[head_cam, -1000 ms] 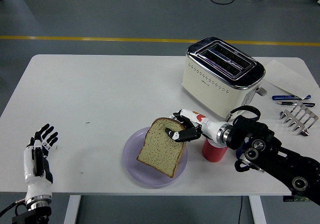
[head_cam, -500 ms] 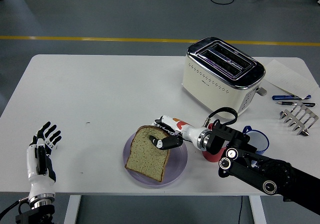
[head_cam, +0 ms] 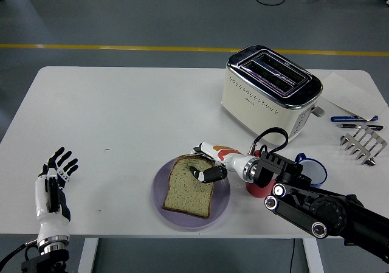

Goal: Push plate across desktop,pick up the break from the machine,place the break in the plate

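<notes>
A slice of brown bread (head_cam: 187, 186) rests tilted on the purple plate (head_cam: 157, 191) near the table's front edge. My right hand (head_cam: 204, 163) reaches in from the right and is closed on the slice's upper right edge, with the thumb on top and the other fingers behind the crust. The cream and chrome toaster (head_cam: 270, 90) stands behind and to the right with both slots empty. My left hand (head_cam: 53, 182) is at the front left corner, upright, fingers spread, holding nothing.
A red cup (head_cam: 256, 190) and a blue cup (head_cam: 313, 170) stand just right of the plate, partly behind my right forearm. A metal rack (head_cam: 363, 145), pens (head_cam: 355, 121) and a paper sheet (head_cam: 349, 93) lie at the far right.
My right hand brought the tilted slice down and left until its lower edge rests on the plate. My left hand shifted slightly.
</notes>
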Robot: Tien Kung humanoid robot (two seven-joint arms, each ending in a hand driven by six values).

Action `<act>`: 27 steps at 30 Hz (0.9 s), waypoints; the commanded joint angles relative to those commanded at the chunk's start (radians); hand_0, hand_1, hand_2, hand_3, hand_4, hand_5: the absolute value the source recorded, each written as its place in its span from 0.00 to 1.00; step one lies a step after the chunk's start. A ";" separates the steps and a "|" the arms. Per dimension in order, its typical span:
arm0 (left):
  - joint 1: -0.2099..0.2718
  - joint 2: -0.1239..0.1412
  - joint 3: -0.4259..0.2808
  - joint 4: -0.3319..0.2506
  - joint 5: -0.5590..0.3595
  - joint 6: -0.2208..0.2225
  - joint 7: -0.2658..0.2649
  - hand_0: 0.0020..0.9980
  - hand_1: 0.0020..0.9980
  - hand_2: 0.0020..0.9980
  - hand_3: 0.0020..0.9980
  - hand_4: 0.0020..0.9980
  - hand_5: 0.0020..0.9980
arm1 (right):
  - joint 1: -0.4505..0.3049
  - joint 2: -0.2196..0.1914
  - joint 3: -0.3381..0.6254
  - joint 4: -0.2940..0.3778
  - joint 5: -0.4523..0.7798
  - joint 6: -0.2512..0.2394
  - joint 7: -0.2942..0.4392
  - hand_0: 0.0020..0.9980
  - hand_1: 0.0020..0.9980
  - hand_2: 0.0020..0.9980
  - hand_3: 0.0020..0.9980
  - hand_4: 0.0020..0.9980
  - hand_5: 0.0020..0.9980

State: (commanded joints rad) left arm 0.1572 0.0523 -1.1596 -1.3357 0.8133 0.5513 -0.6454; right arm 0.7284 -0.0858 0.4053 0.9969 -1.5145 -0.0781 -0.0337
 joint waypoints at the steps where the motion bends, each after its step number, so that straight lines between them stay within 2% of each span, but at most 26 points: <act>1: 0.000 0.000 0.001 0.000 0.000 0.000 0.000 0.65 0.68 0.76 0.75 0.44 1.00 | 0.001 0.000 0.000 -0.006 -0.005 0.003 0.007 0.55 0.61 0.60 0.79 0.58 0.26; 6: 0.001 0.000 0.001 -0.001 -0.001 0.002 0.000 0.65 0.68 0.76 0.75 0.44 1.00 | 0.007 0.005 0.010 -0.035 -0.029 0.006 0.041 0.55 0.61 0.60 0.79 0.58 0.26; 7: 0.001 0.001 0.001 -0.001 -0.002 0.002 0.000 0.69 0.71 0.77 0.78 0.43 1.00 | 0.008 0.007 0.013 -0.039 -0.038 0.005 0.050 0.73 0.75 0.77 0.95 0.74 0.39; 12: 0.001 0.000 0.002 0.000 -0.004 0.002 0.000 0.69 0.71 0.77 0.78 0.43 1.00 | 0.008 0.014 0.016 -0.054 -0.091 0.024 0.060 0.73 0.75 0.77 0.95 0.74 0.39; 13: 0.001 0.000 0.002 0.000 -0.003 0.003 0.000 0.71 0.73 0.77 0.72 0.41 0.90 | 0.007 0.014 0.015 -0.058 -0.104 0.016 0.062 0.80 0.79 0.84 1.00 0.85 0.54; 14: 0.001 0.000 0.002 0.000 -0.002 0.004 0.000 0.71 0.73 0.77 0.72 0.41 0.90 | 0.007 0.014 0.015 -0.059 -0.108 0.014 0.063 0.80 0.79 0.84 1.00 0.85 0.54; 18: 0.000 0.000 0.002 -0.001 -0.005 0.010 0.000 0.71 0.73 0.77 0.72 0.41 0.90 | 0.000 0.017 0.025 -0.065 -0.123 -0.041 0.071 0.80 0.79 0.84 1.00 0.85 0.54; 19: -0.001 0.000 0.002 -0.001 -0.005 0.011 0.000 0.72 0.74 0.78 0.71 0.40 0.84 | -0.002 0.016 0.030 -0.064 -0.122 -0.063 0.074 0.80 0.80 0.85 1.00 0.88 0.59; 21: -0.001 0.000 0.002 -0.001 -0.005 0.011 0.000 0.72 0.74 0.78 0.71 0.40 0.84 | -0.003 0.014 0.038 -0.061 -0.118 -0.087 0.077 0.80 0.80 0.85 1.00 0.88 0.59; 24: -0.002 0.001 0.003 -0.001 -0.005 0.011 0.000 0.72 0.74 0.78 0.71 0.40 0.84 | -0.008 0.003 0.074 -0.034 -0.097 -0.160 0.085 0.80 0.80 0.85 1.00 0.88 0.59; 25: -0.002 0.002 0.003 -0.001 -0.005 0.011 0.000 0.72 0.73 0.79 0.72 0.40 0.84 | -0.009 0.001 0.082 -0.026 -0.093 -0.172 0.086 0.80 0.78 0.83 0.96 0.86 0.59; 27: -0.003 0.003 0.004 0.000 -0.004 0.011 0.000 0.72 0.73 0.79 0.72 0.40 0.84 | -0.014 -0.010 0.115 0.009 -0.082 -0.195 0.098 0.80 0.78 0.83 0.96 0.86 0.59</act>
State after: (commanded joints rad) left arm 0.1538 0.0551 -1.1556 -1.3360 0.8092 0.5619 -0.6454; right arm 0.7148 -0.0958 0.5203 1.0059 -1.5961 -0.2732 0.0639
